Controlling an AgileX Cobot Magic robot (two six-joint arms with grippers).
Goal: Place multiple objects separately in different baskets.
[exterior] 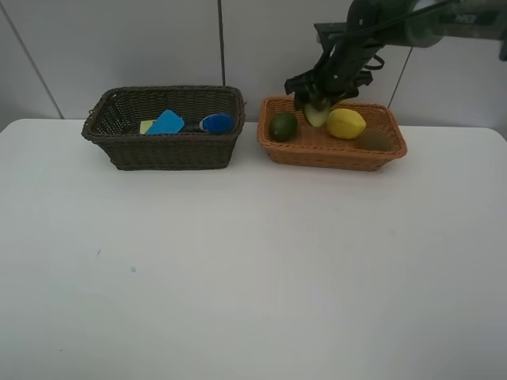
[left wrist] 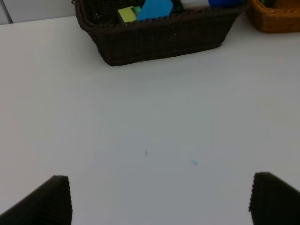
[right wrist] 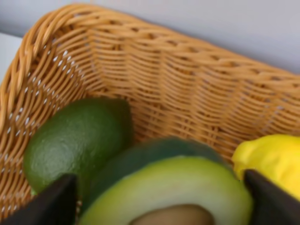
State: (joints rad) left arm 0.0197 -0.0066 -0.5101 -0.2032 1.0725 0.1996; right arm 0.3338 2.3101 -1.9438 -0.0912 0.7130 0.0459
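The left gripper (left wrist: 159,199) hangs over the bare white table (exterior: 253,269), jaws spread wide and holding nothing. Near the table's back edge, the dark brown basket (exterior: 166,146) holds a blue-capped bottle (exterior: 216,123) and other items. Just beside it, the orange-tan basket (exterior: 333,150) holds a whole avocado at its left end, then a lemon (exterior: 346,123). Between those 2, the right gripper (exterior: 317,107) brackets the halved avocado (right wrist: 178,187); whether it grips, I cannot tell.

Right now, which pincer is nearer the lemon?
Right. The right pincer is over the orange basket beside the lemon; the left pincer sits over bare table, away from it.
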